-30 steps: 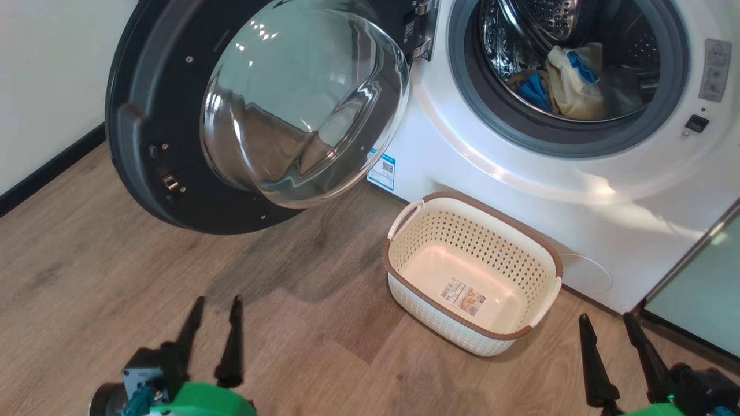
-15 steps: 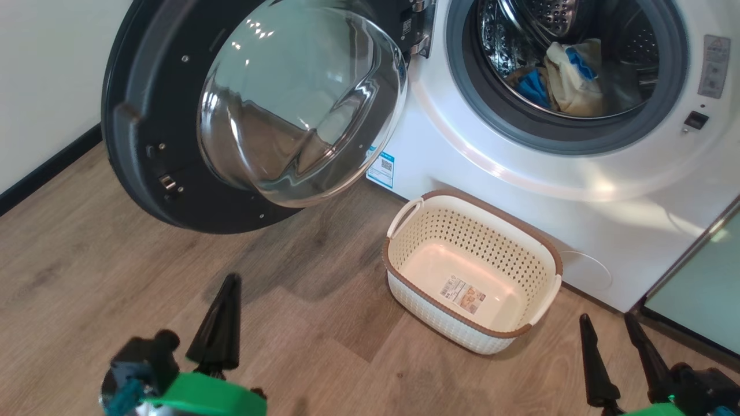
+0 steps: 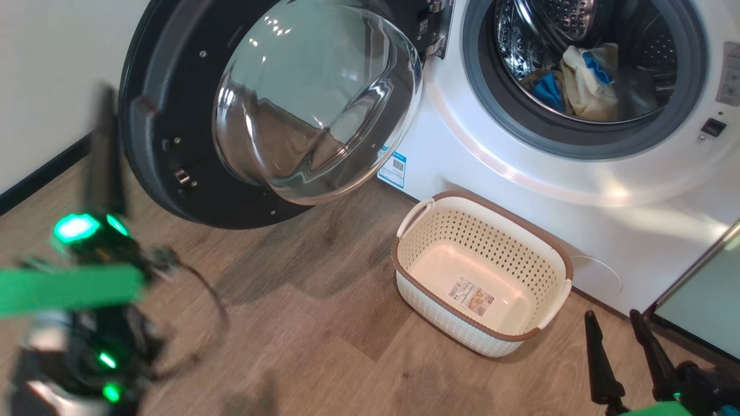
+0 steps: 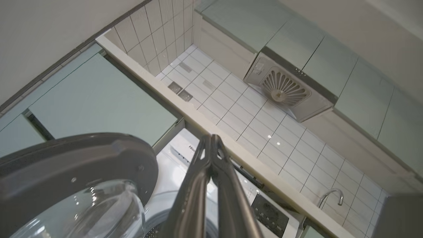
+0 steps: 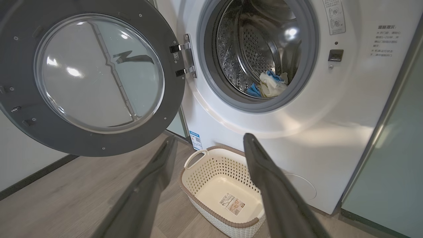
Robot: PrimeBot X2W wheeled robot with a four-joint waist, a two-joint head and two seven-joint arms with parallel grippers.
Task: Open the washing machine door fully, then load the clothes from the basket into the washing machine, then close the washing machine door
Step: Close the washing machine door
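Note:
The washing machine door [image 3: 167, 150] stands swung open to the left, its glass bowl [image 3: 315, 98] bulging toward me. The white washing machine [image 3: 520, 190] has its drum mouth open, and pale yellow and blue clothes [image 3: 587, 81] lie inside the steel drum. The cream basket [image 3: 407, 283] sits on the floor before the machine, holding nothing but its label. My left gripper [image 3: 107, 101] is a blurred shape by the door's left edge, fingers up; in the left wrist view it [image 4: 211, 138] is shut on nothing, beside the door [image 4: 82, 158]. My right gripper [image 3: 613, 320] stands open at the lower right, above the basket [image 5: 198, 178] in its own view [image 5: 210, 140].
A pale green cabinet panel [image 3: 699, 306] flanks the machine on the right. A wall with a dark baseboard [image 3: 40, 167] runs behind the door at the left. Wooden floor [image 3: 300, 323] spreads in front. The left wrist view looks up at a counter edge [image 4: 198, 115] and a range hood [image 4: 284, 89].
My left gripper has shut and its arm has swung up and to the left, toward the door's outer edge. The head view has shifted slightly. The right arm has stayed put.

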